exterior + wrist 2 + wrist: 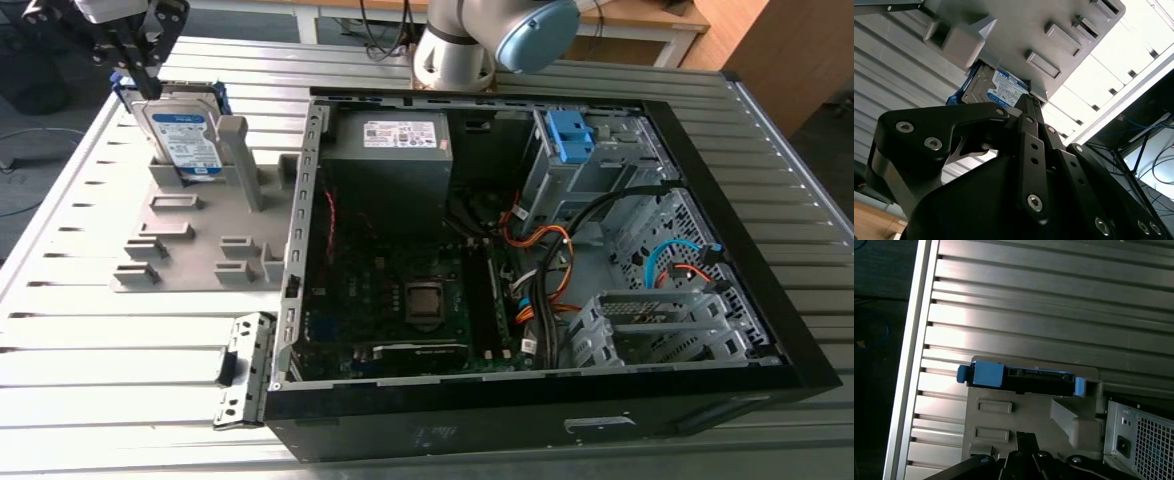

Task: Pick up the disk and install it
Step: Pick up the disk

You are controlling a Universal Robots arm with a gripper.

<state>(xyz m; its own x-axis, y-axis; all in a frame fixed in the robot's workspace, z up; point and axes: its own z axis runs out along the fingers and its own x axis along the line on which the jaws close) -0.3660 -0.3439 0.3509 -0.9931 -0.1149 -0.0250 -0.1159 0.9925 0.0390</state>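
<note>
Hovering just above the upright disk (183, 135), the end effector (136, 72) points downward.

Visible are 1 disk (183, 135), 1 grey rack (174, 245), 1 computer case (534, 420), 1 power supply (390, 165) and 1 blue bracket (570, 135).

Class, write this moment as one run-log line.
gripper: over disk | disk: upright in grey holder, outside case | install: not yet done
</note>
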